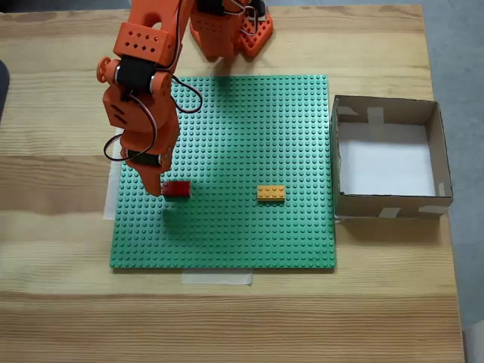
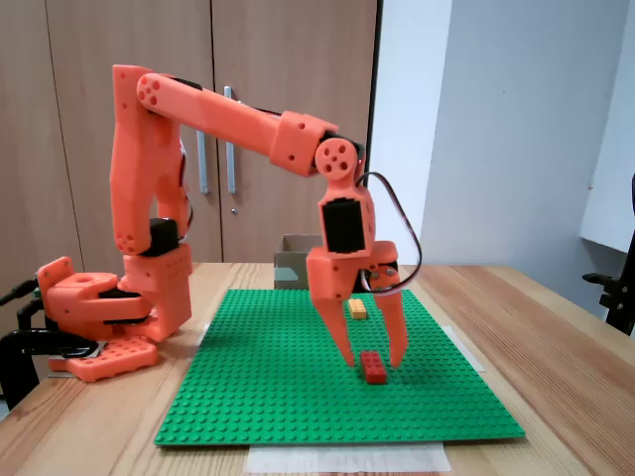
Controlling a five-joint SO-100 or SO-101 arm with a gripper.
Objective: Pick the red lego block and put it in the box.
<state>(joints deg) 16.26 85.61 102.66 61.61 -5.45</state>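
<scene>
Straddling the red lego block point(image 2: 374, 367), the fingers point(image 2: 338, 342) stood spread apart, one tip on each side of the brick and both low over the green baseplate point(image 2: 298, 397); no contact with the brick could be confirmed. In the other fixed view, the gripper point(image 1: 162, 189) covered the brick's left end, and the red lego block point(image 1: 178, 189) lay left of centre on the baseplate. The yellow-orange brick point(image 1: 271, 193) sat well apart to the right, and the box point(image 1: 445, 162) stood beyond the baseplate's right edge, empty. Risks were judged as follows. An off-centre closure would pivot or eject the brick. If the brick was seated on the studs, lifting could drag the baseplate or strip the grip. A shallow hold could release the brick during the long traverse to the box.
</scene>
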